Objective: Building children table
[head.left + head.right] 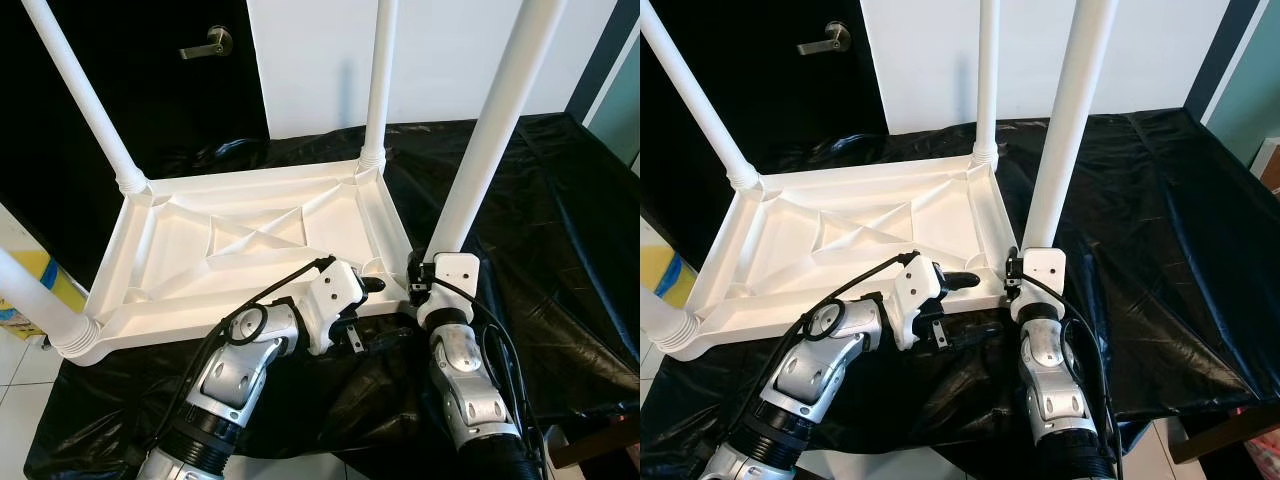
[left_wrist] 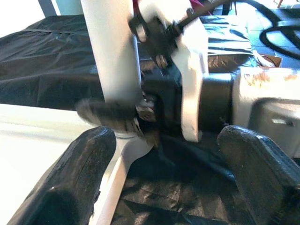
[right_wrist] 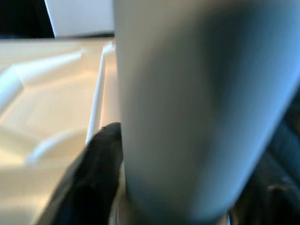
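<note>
Fingers of right gripper (image 1: 1014,272) clamped on table leg (image 1: 1068,120), left gripper (image 1: 965,279) fingers apart beside it

Upside-down white tabletop (image 1: 250,250) on black sheeting (image 1: 540,230), four white legs pointing up. Right gripper (image 1: 418,276) at the base of the four-o'clock corner leg (image 1: 490,130). Left gripper (image 1: 372,288) just beside it, at that same corner.

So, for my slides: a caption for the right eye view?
Right gripper clamps the fourth leg at the upturned tabletop corner.
</note>
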You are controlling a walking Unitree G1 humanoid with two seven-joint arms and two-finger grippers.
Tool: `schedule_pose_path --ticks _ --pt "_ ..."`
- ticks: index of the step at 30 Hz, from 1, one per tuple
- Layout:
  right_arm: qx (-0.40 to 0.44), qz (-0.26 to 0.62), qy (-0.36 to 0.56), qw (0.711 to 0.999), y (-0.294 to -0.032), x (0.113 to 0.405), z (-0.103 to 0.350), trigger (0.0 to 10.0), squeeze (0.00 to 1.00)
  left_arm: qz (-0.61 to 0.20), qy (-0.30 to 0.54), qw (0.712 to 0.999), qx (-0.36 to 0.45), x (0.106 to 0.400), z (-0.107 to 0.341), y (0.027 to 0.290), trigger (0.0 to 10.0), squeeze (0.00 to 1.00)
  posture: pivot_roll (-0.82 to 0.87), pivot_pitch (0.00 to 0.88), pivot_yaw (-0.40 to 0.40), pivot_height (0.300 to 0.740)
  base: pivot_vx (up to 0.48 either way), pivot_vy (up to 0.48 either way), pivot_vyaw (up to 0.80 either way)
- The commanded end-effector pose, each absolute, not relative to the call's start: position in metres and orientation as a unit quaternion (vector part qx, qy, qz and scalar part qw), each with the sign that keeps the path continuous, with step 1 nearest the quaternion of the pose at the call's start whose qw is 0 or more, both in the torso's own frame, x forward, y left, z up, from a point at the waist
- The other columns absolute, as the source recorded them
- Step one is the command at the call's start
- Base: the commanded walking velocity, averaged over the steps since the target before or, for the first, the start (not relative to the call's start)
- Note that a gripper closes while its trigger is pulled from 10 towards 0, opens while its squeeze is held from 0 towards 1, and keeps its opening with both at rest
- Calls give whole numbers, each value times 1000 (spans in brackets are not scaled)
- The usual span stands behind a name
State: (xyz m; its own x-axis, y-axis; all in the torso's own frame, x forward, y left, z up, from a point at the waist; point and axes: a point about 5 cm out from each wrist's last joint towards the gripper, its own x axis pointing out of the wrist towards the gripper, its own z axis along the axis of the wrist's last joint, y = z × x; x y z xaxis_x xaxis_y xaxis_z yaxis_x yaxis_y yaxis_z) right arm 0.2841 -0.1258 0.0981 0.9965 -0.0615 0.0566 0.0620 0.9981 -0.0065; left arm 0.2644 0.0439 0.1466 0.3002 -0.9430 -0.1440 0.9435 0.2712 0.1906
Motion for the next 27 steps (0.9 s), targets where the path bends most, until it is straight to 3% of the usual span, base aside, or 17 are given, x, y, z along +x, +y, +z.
schedule_pose_path --ticks 1,2,12,13,14,15,23,27 --pt "-3 -24 -20 1000 -121 283 95 10000 933 -575 3 809 119 266 144 45 10000 0 -130 0 44 740 0 0 0" --pt "-2 -17 -28 999 -123 283 99 10000 1000 -575 2 810 119 266 146 45 10000 0 -130 0 42 740 0 0 0" --pt "-3 53 -67 996 -146 280 112 10000 1000 -578 5 807 115 263 145 45 10000 0 -144 0 54 740 0 0 0" --pt "-4 62 -68 996 -148 279 112 10000 98 -579 5 807 115 263 145 45 10000 0 -144 0 54 740 0 0 0" --pt "-4 62 -68 996 -148 279 112 10000 98 -579 5 807 115 263 145 45 10000 0 -144 0 54 740 0 0 0" --pt "-5 76 -68 995 -151 278 112 10000 0 -575 0 810 115 265 147 46 10000 0 -142 0 53 740 0 0 0" --pt "-10 122 -66 990 -155 272 106 10000 0 -538 -31 838 89 272 152 51 10000 0 -137 0 33 740 0 0 0" --pt "-26 120 -82 989 -153 267 100 10000 0 -495 -59 865 58 275 149 53 10000 0 -139 0 28 740 0 0 0"
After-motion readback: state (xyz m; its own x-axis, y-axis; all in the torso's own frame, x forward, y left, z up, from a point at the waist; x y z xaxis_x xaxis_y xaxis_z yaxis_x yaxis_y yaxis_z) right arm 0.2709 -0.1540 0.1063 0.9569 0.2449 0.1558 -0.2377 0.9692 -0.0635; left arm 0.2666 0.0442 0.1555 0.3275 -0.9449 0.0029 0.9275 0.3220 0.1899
